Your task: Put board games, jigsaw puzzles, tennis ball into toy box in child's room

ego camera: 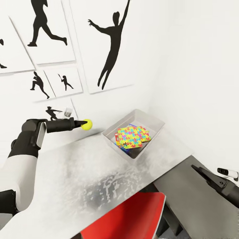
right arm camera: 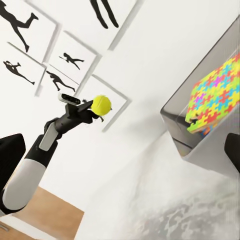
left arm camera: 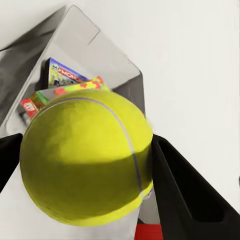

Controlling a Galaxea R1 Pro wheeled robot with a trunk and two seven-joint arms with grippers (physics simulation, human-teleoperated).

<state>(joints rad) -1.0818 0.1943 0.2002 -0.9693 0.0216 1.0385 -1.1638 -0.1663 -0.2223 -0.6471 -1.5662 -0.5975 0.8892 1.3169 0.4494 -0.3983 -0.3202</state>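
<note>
My left gripper (ego camera: 81,124) is shut on the yellow-green tennis ball (ego camera: 87,124), held in the air over the table's (ego camera: 66,172) back edge, left of the toy box (ego camera: 150,117) and apart from it. In the left wrist view the tennis ball (left arm camera: 85,160) sits between the two black fingers (left arm camera: 185,190). The light grey toy box holds a multicoloured jigsaw puzzle (ego camera: 133,135) on top. Under it, a Monopoly board game (left arm camera: 67,76) shows. My right gripper (ego camera: 201,172) hangs open and empty low at the right, beyond the table's front corner.
A red chair seat (ego camera: 132,215) pushes in under the table's front edge. White walls with black silhouette pictures (ego camera: 109,43) close the corner behind the table. The toy box (right arm camera: 210,145) stands close to the right wall.
</note>
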